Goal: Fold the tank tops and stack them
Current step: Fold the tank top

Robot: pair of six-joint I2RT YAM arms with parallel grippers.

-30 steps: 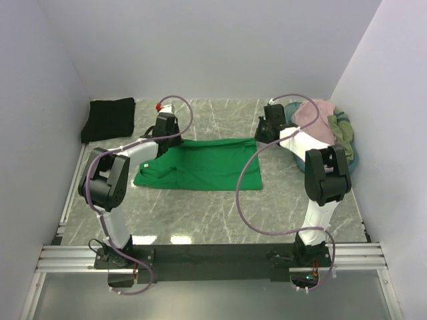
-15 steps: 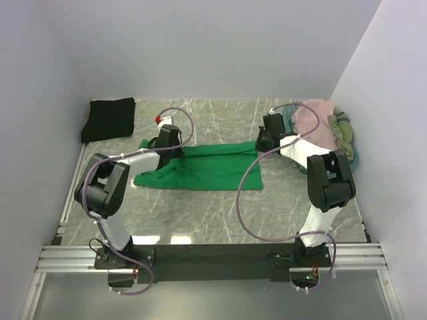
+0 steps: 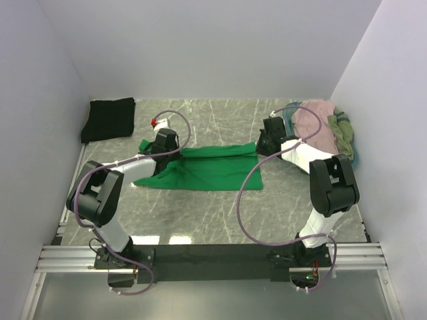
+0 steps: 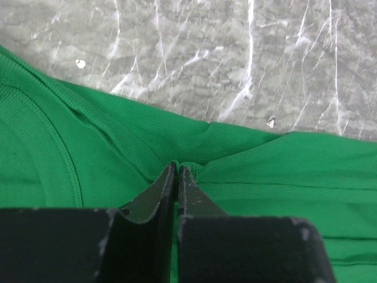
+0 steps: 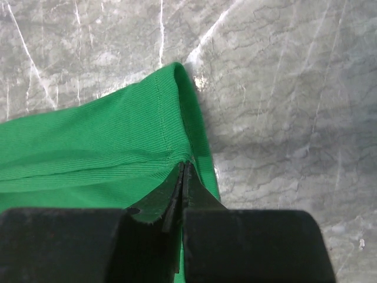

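A bright green tank top lies spread across the middle of the marble table. My left gripper is shut on a pinch of its cloth at the far left edge, with the jaws pressed together on a bunched fold. At the far right corner, my right gripper is shut on the hem, its tips closed on the ribbed edge. A black tank top lies folded at the far left. The pink top and the olive top are heaped at the far right.
The pink and olive tops sit in a teal oval basket against the right wall. White walls close in the table on the left, back and right. A metal rail carrying both arm bases runs along the near edge.
Both grippers have moved toward the near edge, carrying the green top's far edge with them. The cloth now looks narrower from far to near.
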